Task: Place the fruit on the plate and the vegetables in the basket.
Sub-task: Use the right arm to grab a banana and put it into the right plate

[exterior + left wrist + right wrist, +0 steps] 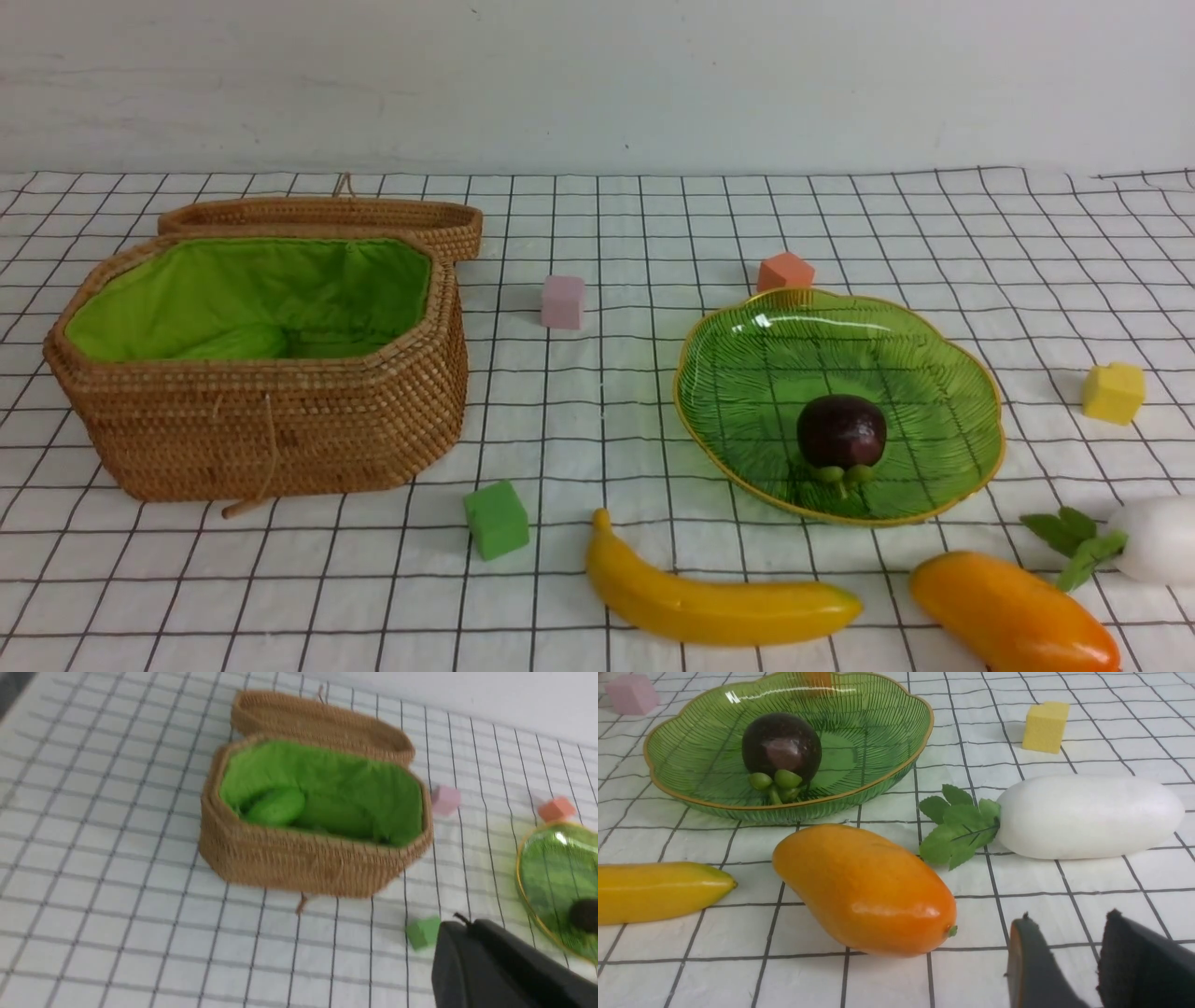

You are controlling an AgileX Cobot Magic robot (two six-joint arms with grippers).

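Surface: white grid-lined cloth (597, 233) under a pale wall.
Right claw: right gripper (1069, 917) has its jaws part-way apart and empty, above the table, short of the mango (864, 891).
Left claw: left gripper (462, 926) is closed on nothing, high above the table.
Fruit: mangosteen (781, 746) sits on the plate (887, 723); mango and banana (658, 891) lie on the cloth.
Vegetables: gourd (275, 807) is in the basket; white radish (1087, 816) lies beside the mango.
Risk: the smooth, plump mango may squirt from narrow jaws, roll, and knock the radish leaves.
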